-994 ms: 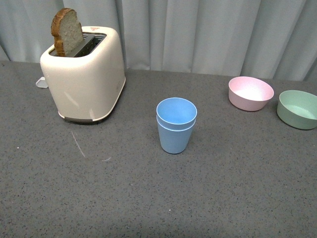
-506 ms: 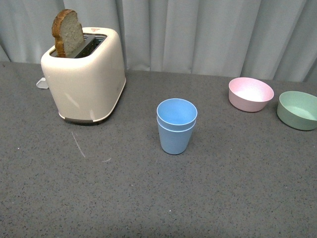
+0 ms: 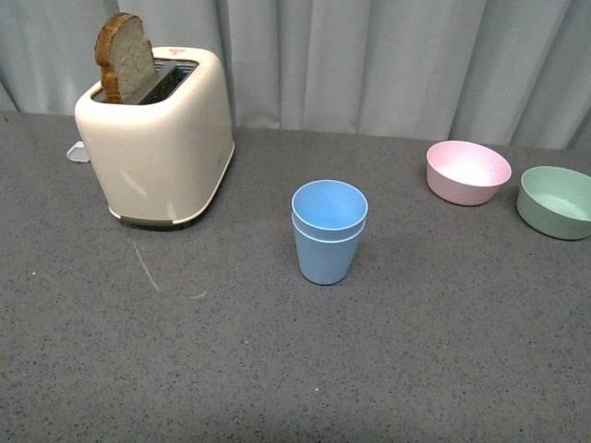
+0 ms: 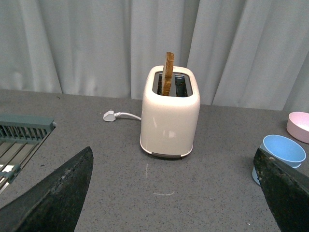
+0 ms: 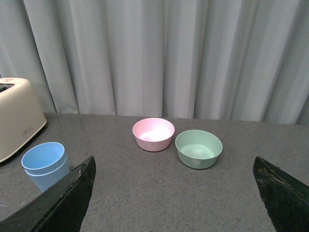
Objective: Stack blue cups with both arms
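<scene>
Two light blue cups stand upright mid-table, one nested inside the other, its rim sitting a little above the outer rim. The left wrist view catches the blue cups partly behind one black finger. In the right wrist view the blue cups stand beside one of the right gripper's own fingers. My left gripper is open and held back over bare table, with nothing between its fingers. My right gripper is open too, also holding nothing. Neither arm shows in the front view.
A cream toaster with a bread slice stands at the back left, its white plug on the table behind. A pink bowl and a green bowl sit at the back right. A green rack lies to the left of the toaster.
</scene>
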Robot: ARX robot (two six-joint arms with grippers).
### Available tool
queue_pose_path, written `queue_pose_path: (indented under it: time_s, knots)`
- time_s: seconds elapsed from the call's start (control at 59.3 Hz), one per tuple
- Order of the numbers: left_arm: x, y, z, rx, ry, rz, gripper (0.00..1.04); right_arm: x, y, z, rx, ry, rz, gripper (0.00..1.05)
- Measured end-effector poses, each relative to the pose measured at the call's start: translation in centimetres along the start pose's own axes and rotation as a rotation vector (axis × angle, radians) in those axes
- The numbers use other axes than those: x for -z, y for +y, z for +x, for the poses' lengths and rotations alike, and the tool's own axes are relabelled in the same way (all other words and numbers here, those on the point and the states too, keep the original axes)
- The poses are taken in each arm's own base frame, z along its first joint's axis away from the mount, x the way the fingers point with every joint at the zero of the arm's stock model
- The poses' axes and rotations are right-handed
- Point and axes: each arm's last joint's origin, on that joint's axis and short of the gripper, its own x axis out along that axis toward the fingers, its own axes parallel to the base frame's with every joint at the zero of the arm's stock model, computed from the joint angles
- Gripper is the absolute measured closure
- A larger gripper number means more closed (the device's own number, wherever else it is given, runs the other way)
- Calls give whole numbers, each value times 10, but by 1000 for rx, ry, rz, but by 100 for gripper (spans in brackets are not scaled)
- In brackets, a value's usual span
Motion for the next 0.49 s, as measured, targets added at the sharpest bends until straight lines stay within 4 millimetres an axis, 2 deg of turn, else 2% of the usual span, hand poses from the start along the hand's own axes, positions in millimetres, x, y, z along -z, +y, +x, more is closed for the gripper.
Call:
queue_pose_path:
  time_s: [0.489]
  knots:
    - [0, 0, 0, 0, 0, 0, 7, 0, 0, 0, 0, 0, 0, 10]
